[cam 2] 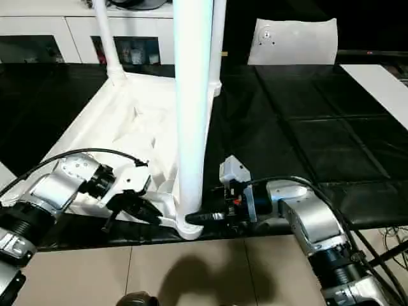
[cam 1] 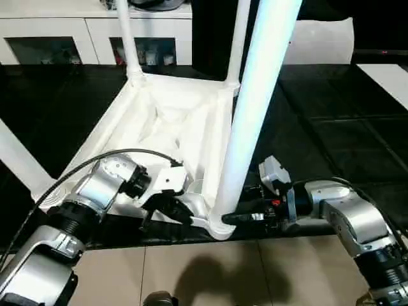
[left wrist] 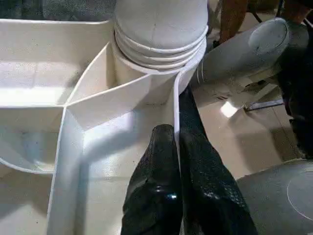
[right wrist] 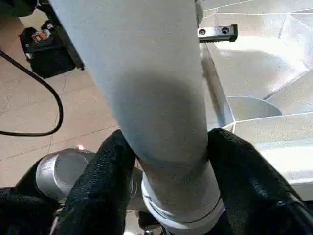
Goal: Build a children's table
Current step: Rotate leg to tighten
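The children's table lies upside down on a black surface, its white ribbed top (cam 1: pixel 115 127) facing up. Legs stand in the far sockets (cam 1: pixel 127 38) (cam 1: pixel 237 38), and another leg (cam 1: pixel 19 159) slants at the left. The near leg (cam 1: pixel 255 108) stands in the near corner socket (left wrist: pixel 156 54). My left gripper (cam 1: pixel 175 213) (left wrist: pixel 176 115) is shut on the top's thin rim wall beside that socket. My right gripper (cam 1: pixel 233 218) (right wrist: pixel 168 142) grips the near leg's base, one black finger (right wrist: pixel 105 181) pressed on each side.
A white glass-door cabinet (cam 1: pixel 76 32) stands at the back. A flat white sheet (cam 2: pixel 293 41) leans at the back right, and a white board (cam 1: pixel 389 76) lies at the right. The tabletop's near corner sits at the black surface's front edge, with tiled floor (cam 1: pixel 191 274) below.
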### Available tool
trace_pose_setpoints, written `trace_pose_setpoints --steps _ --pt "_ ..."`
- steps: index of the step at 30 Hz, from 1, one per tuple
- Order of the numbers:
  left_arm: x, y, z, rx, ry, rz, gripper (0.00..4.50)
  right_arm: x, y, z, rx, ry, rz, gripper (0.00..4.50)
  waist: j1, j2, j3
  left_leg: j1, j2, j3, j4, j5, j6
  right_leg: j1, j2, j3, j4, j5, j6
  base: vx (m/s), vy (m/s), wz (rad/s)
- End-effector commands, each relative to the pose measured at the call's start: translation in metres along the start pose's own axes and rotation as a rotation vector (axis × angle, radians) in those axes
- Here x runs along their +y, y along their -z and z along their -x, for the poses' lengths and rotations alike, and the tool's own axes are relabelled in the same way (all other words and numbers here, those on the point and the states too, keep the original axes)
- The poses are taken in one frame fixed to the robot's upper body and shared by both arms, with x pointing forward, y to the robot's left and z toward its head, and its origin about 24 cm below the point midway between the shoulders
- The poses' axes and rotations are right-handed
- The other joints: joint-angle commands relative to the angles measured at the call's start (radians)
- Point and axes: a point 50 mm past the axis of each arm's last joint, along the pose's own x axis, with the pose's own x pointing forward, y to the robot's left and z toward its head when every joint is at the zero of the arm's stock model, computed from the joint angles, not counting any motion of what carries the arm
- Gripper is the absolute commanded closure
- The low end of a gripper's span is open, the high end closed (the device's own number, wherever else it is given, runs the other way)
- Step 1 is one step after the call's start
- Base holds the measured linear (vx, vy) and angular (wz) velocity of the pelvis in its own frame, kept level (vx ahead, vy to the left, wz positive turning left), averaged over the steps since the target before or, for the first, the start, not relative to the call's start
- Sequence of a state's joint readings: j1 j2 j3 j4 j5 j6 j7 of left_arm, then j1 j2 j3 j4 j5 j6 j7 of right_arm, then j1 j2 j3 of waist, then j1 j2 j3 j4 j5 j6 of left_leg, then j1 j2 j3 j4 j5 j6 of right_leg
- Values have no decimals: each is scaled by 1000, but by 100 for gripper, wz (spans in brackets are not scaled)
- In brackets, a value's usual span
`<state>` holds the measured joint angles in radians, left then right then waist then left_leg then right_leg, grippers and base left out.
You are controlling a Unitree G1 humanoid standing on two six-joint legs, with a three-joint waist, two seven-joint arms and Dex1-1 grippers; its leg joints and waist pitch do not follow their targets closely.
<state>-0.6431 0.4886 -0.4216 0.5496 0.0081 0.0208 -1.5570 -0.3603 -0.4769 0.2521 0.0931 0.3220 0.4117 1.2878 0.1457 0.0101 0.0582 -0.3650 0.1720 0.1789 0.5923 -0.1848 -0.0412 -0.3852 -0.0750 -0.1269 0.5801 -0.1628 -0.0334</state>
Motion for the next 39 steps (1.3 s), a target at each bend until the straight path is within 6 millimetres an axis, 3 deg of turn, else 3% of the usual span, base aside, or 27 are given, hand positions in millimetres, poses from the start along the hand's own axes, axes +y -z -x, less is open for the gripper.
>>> trace_pose_setpoints --steps 1,5,9,10,11,12,13,14,17,18,20,22,25,27,29,32,34,36,37,39 --pt "3 -11 -4 9 48 -59 450 2 -5 -5 -13 -51 7 235 -7 4 -75 20 81 -27 -70 -192 23 47 -105 75 -61 -259 -174 0 0 0" --pt "6 -12 -4 -22 -11 -33 450 7 -4 -7 -40 -61 -21 251 -6 6 -76 20 82 -28 -71 -191 22 48 -104 75 -61 -259 -174 0 0 0" --pt "13 -12 -5 -75 -150 55 450 8 -3 -11 -98 56 -52 254 -3 8 -74 23 84 -28 -71 -202 13 44 -106 76 -64 -273 -173 0 0 0" --pt "18 -15 -7 -116 -220 96 450 1 -2 -17 -112 190 -72 254 -12 3 -70 20 80 -30 -76 -223 -4 47 -108 75 -69 -325 -157 0 0 0" --pt "18 -15 -7 -116 -220 96 450 1 -2 -17 -112 190 -72 254 -12 3 -70 20 80 -30 -76 -223 -4 47 -108 75 -69 -325 -157 0 0 0" --pt "23 -17 -9 -135 -297 134 450 -8 1 -23 -110 336 -101 254 -23 8 -65 23 74 -33 -75 -273 -25 40 -107 71 -81 -419 -134 0 0 0" --pt "27 -18 -11 -140 -349 163 450 -13 1 -27 -118 406 -121 254 -30 3 -62 24 71 -34 -76 -286 -33 41 -107 67 -85 -453 -123 0 0 0" --pt "30 -19 -12 -143 -392 186 450 -17 1 -31 -129 469 -145 256 -43 0 -60 21 64 -39 -75 -309 -37 48 -109 58 -96 -534 -87 0 0 0" --pt "38 -22 -16 -154 -489 228 450 -26 0 -40 -153 588 -208 258 -69 4 -59 23 61 -41 -73 -330 -31 44 -105 53 -110 -579 -53 0 0 0" --pt "43 -25 -19 -159 -558 261 450 -34 -1 -46 -162 687 -257 258 -91 6 -62 21 62 -45 -75 -334 -33 43 -101 51 -104 -538 -69 0 0 0" --pt "50 -29 -21 -173 -653 303 450 -43 -4 -54 -166 804 -306 259 -104 13 -64 23 60 -46 -73 -341 -28 40 -100 54 -103 -507 -83 0 0 0" --pt "54 -34 -23 -185 -705 319 450 -48 -7 -60 -161 853 -329 259 -115 7 -65 19 56 -42 -70 -325 -16 43 -99 56 -102 -485 -96 0 0 0" --pt "57 -42 -27 -212 -723 328 450 -54 -15 -66 -179 902 -320 259 -113 9 -71 14 58 -37 -69 -251 2 46 -97 65 -91 -385 -120 0 0 0" --pt "57 -45 -29 -210 -714 308 450 -55 -21 -67 -203 899 -291 189 -108 5 -74 10 60 -33 -68 -197 19 50 -95 69 -79 -292 -141 0 0 0" --pt "56 -45 -30 -207 -691 282 450 -54 -24 -65 -232 883 -276 189 -105 6 -77 8 61 -31 -66 -159 33 53 -96 71 -68 -223 -165 0 0 0" --pt "51 -39 -27 -177 -643 248 450 -52 -24 -52 -238 853 -211 141 -101 8 -88 4 64 -30 -59 -73 68 59 -95 73 -47 -85 -197 0 0 0" --pt "48 -34 -24 -166 -618 236 450 -52 -21 -41 -223 840 -168 139 -97 13 -88 2 66 -31 -56 -42 86 57 -93 71 -39 -12 -216 0 0 0" --pt "46 -33 -23 -159 -603 222 450 -51 -19 -37 -212 823 -151 121 -95 11 -84 2 65 -28 -57 -79 96 57 -96 72 -42 -31 -229 0 0 0" --pt "41 -30 -18 -154 -545 181 450 -50 -16 -24 -195 780 -119 107 -91 16 -83 5 66 -29 -57 -92 90 58 -96 71 -46 -50 -225 0 0 0" --pt "38 -27 -16 -141 -504 155 450 -48 -14 -18 -181 741 -96 97 -86 13 -80 6 67 -26 -59 -123 83 57 -97 73 -52 -99 -212 0 0 0"
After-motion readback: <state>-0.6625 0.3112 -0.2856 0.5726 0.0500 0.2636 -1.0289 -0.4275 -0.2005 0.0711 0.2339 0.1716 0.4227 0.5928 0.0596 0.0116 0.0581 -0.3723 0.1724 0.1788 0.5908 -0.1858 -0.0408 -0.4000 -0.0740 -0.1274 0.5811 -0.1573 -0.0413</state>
